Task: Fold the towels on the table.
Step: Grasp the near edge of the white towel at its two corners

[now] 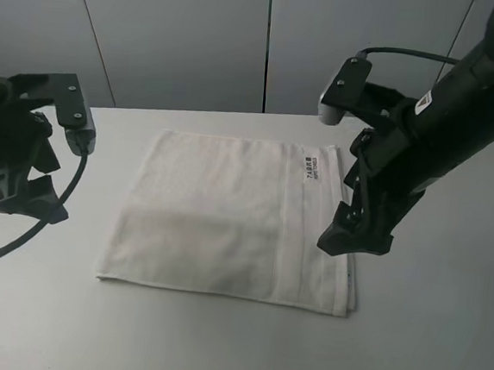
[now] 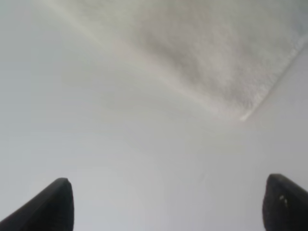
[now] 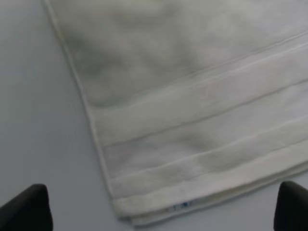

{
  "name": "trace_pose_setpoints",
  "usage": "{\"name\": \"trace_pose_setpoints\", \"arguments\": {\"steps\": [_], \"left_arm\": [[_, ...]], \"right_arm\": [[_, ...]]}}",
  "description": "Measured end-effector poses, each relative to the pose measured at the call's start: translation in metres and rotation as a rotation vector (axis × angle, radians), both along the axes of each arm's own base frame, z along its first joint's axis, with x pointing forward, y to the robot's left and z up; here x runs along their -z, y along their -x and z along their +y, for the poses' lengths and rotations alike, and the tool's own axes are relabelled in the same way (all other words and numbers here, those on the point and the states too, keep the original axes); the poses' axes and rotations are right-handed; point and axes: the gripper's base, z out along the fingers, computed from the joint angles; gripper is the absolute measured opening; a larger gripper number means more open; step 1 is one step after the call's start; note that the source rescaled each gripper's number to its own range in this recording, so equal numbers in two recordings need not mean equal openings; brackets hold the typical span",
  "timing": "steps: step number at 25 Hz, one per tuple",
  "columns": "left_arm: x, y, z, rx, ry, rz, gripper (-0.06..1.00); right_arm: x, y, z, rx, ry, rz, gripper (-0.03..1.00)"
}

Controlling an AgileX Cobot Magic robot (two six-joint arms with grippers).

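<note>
The white terry towel [image 1: 235,223] lies flat in the middle of the white table [image 1: 441,340], folded, with a woven border band along its right side and a small dark label [image 1: 310,168] near the far right corner. My left gripper [image 1: 31,201] is open and empty, left of the towel and apart from it; its wrist view shows a towel corner [image 2: 216,62] ahead of the spread fingertips [image 2: 55,204]. My right gripper [image 1: 355,233] is open and empty, hovering over the towel's right edge; its wrist view shows the border band [image 3: 202,130] and a corner below.
Grey wall panels [image 1: 268,40] stand behind the table's far edge. A black cable [image 1: 17,238] hangs from the left arm over the table's left side. Bare tabletop lies in front of and to both sides of the towel.
</note>
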Motion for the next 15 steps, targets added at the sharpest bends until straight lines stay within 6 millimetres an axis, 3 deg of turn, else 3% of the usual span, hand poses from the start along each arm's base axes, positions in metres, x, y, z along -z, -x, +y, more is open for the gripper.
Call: {"name": "trace_pose_setpoints", "arguments": {"steps": [7,15], "left_arm": [[0.054,0.001,-0.036,0.185,-0.090,0.076,1.00],[0.094,0.003,-0.049,0.228,-0.110,0.166,1.00]], "right_arm": [[0.046,-0.010,0.010,-0.020,0.103,0.104,1.00],[0.069,-0.016,0.012,-0.022,0.142,0.136,1.00]]}}
